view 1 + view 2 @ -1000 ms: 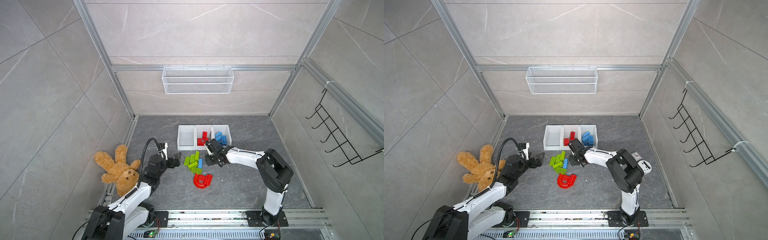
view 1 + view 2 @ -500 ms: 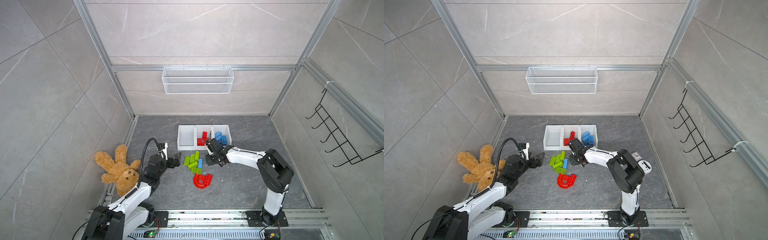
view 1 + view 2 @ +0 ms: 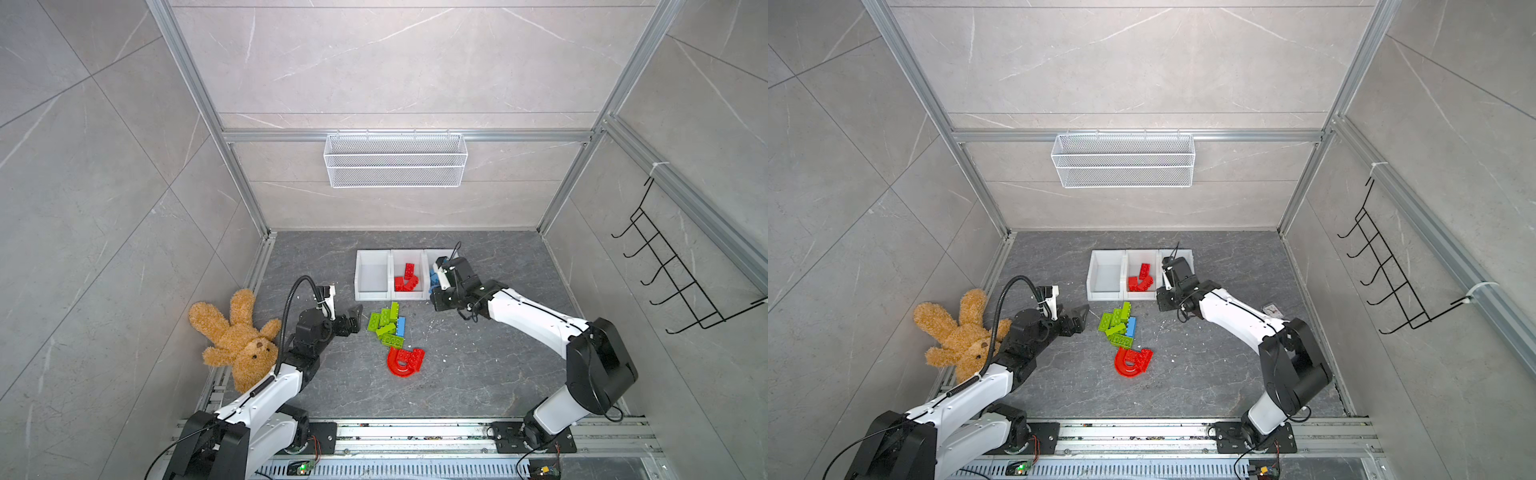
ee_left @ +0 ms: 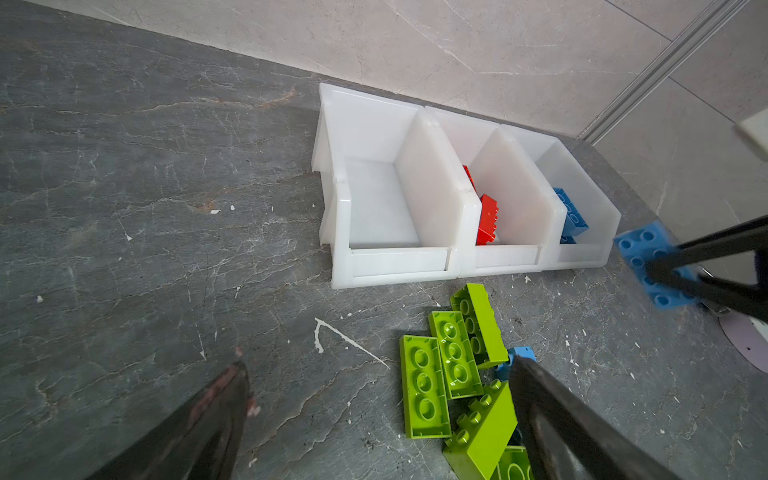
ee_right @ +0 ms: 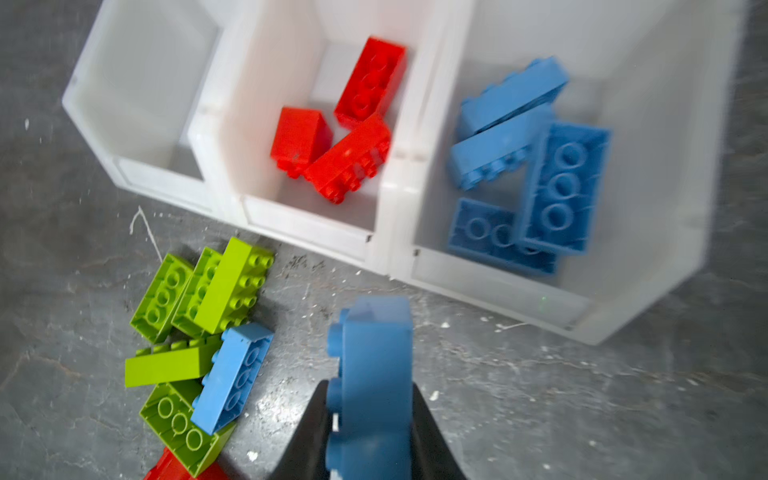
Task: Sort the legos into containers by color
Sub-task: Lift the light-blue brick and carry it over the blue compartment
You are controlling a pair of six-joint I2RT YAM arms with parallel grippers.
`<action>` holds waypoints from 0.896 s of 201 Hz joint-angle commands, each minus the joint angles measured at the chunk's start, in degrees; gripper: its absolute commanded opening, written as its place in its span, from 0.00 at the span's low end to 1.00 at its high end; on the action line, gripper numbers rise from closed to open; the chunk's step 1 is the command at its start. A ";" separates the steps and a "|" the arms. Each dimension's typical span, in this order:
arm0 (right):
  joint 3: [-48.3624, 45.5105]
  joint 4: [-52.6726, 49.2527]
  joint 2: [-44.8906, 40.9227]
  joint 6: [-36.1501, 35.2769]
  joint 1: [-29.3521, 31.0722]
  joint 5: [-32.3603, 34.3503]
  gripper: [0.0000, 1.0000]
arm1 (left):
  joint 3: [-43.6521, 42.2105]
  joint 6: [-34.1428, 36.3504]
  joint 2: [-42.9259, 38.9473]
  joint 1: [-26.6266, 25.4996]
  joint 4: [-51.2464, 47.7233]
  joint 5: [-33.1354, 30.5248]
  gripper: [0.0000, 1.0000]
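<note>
On the grey worktop [image 3: 478, 374] three joined white bins [image 3: 372, 276] sit in a row, the left claw [image 4: 378, 370] is spread wide near the green bricks [image 3: 384, 324], and the right claw [image 5: 370, 390] pinches a blue brick [image 5: 374, 345] just in front of the bin that has other blue ones inside.

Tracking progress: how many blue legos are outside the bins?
2: a blue lego in the right end effector before the bins, another among the green legos; more may hide underneath.

I'm seeing a blue brick [image 5: 370, 374] coming through vivid; lime green bricks [image 3: 385, 328] and a red arch [image 3: 394, 365] are glowing against the dark grey veined tabletop [image 3: 478, 374], the containers [image 3: 372, 296] gleaming white, the teddy [image 3: 237, 336] showing golden brown.
</note>
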 commanded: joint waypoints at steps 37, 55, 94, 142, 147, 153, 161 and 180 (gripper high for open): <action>6.17 1.03 5.23 -3.42 -8.13 -8.74 0.20 | 0.82 0.91 -1.05 -0.13 1.74 -0.23 0.99; 9.62 0.97 8.27 -3.59 -8.77 -9.46 0.20 | 0.74 1.01 -1.35 -0.13 1.57 -0.64 0.99; 15.14 2.03 14.15 -2.53 -9.82 -10.28 0.21 | 0.70 1.17 -1.41 -0.13 1.40 -0.99 0.99; 19.59 3.33 20.06 -2.09 -10.29 -12.55 0.22 | 0.73 1.18 -1.49 -0.14 1.34 -0.89 0.99; 19.96 3.17 20.52 -1.99 -10.33 -12.56 0.22 | 0.72 1.16 -1.53 -0.11 1.31 -0.93 0.99; 20.25 3.31 21.04 -1.92 -10.40 -12.64 0.22 | 0.69 1.19 -1.50 -0.15 1.28 -0.89 0.99; 20.65 3.17 21.75 -1.80 -10.38 -12.89 0.22 | 0.70 1.17 -1.64 -0.18 1.30 -0.85 0.99; 21.20 3.02 22.93 -1.53 -10.40 -13.77 0.23 | 0.66 1.01 -1.44 -0.13 1.34 -0.96 0.99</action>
